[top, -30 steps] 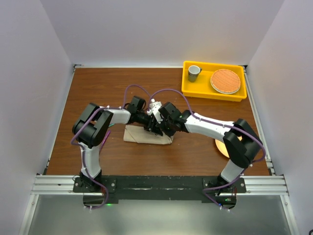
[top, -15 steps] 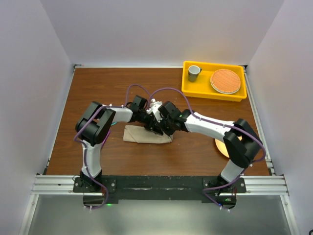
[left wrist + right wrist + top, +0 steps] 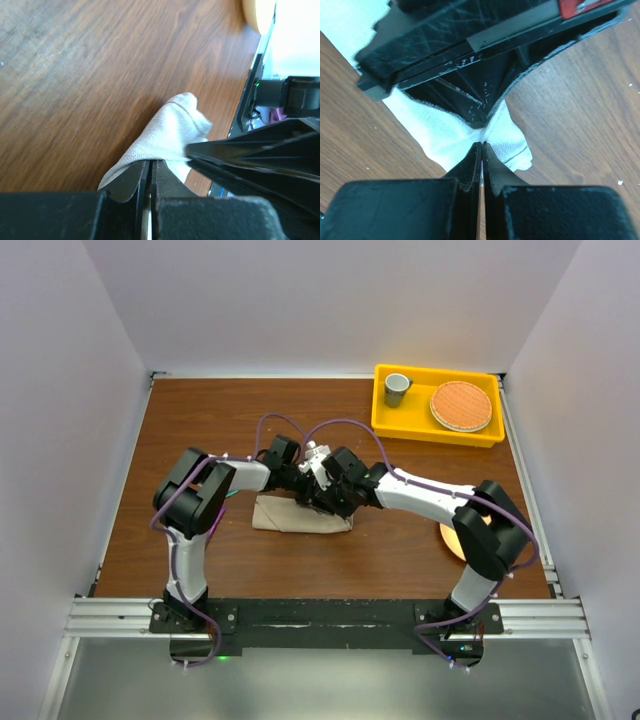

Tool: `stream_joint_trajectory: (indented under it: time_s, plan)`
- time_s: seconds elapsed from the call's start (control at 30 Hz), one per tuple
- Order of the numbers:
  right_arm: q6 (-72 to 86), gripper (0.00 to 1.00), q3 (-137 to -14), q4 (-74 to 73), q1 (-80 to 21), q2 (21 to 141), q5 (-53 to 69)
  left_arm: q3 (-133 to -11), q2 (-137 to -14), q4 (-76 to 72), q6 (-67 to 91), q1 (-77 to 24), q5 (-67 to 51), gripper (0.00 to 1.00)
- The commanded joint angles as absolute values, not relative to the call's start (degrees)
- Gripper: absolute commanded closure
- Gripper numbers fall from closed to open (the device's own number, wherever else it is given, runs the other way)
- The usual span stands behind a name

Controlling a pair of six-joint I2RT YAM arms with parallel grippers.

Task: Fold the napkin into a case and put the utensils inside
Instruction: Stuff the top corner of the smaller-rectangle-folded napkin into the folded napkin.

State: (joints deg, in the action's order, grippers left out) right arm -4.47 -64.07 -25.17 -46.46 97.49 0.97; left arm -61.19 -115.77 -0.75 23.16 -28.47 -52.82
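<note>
Plain beige-tan napkin (image 3: 280,518), no pattern at all, on a brown wood-grain desk (image 3: 200,420). Left gripper (image 3: 149,164) black, right gripper (image 3: 481,146) black too. Yellow tray (image 3: 430,430) at the back, with a grey cup (image 3: 397,388) and an orange criss-cross-textured disc (image 3: 461,405). Purple cables (image 3: 345,423) run over white-and-black arms (image 3: 425,497).

1. Compared with a second ago, my left arm (image 3: 192,492) has swung its elbow a little to the right, toward the middle of the surface (image 3: 200,420).
2. My right arm (image 3: 425,498) has drawn its elbow slightly to the left and away from the near edge.
3. The two wrists now sit a shade closer together over the napkin (image 3: 285,518).
</note>
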Motion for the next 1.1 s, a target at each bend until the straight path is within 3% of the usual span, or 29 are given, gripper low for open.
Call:
stream_joint_trajectory:
  time_s: [0.0, 0.23, 0.37, 0.63, 0.87, 1.07]
  plan:
    - [-3.16, 1.00, -64.69, -24.34, -46.76, 98.09, 2.64, -60.20, -111.18, -11.42, 30.65, -28.65, -54.31, 1.00]
    - [-3.16, 1.00, -64.51, -23.91, -46.76, 98.26, 1.32, -59.85, -112.76, -11.88, 32.00, -29.27, -52.12, 0.99]
    - [-3.08, 1.00, -63.81, -23.38, -46.84, 99.67, 0.09, -58.28, -110.31, -12.04, 29.72, -27.60, -52.38, 0.72]
    - [-2.73, 1.00, -63.10, -23.03, -46.76, 99.93, -1.93, -49.93, -98.10, -15.82, 25.76, -25.05, -53.70, 0.56]
    - [-1.76, 1.00, -63.72, -23.20, -46.76, 98.79, -1.23, -49.22, -97.29, -10.20, 19.69, -25.05, -49.75, 0.53]
    - [-0.97, 1.00, -64.16, -23.20, -46.76, 98.35, -1.32, -47.55, -98.17, -14.31, 25.11, -24.79, -48.87, 0.56]
